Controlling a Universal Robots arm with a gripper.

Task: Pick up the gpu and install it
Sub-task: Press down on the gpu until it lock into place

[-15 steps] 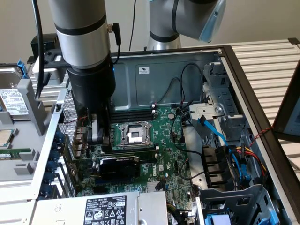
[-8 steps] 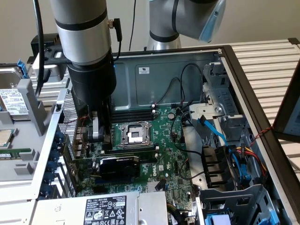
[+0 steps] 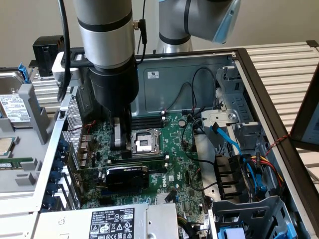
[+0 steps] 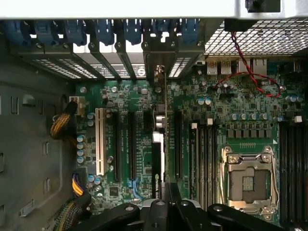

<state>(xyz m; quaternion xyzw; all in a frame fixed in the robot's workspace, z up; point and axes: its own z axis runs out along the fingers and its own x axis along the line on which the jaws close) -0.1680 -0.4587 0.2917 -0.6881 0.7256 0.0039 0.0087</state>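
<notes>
I'm seeing the gpu (image 3: pixel 127 178) standing upright in a motherboard (image 3: pixel 172 164) slot inside the case (image 3: pixel 199 74); the jaws, closed together and holding nothing, are hovering beside the CPU socket (image 3: pixel 146 143).

matt black plastic gpu (image 3: pixel 127 178), perforated metal case (image 3: pixel 71 112)

Open PC case (image 3: pixel 234 55) with green motherboard (image 3: pixel 174 149) inside. Empty CPU socket (image 3: pixel 145 142) mid-frame, black RAM slots (image 3: pixel 147 121) just behind it. Blue SATA cable (image 3: pixel 227 139) and drive cage (image 3: pixel 249 219) at exterior view's right. Power supply label (image 3: pixel 112 222) bottom centre. Hard drive (image 3: pixel 15 107) far left. White PCI slot (image 4: pixel 100 141) beside black expansion slots (image 4: pixel 131 144).
</notes>
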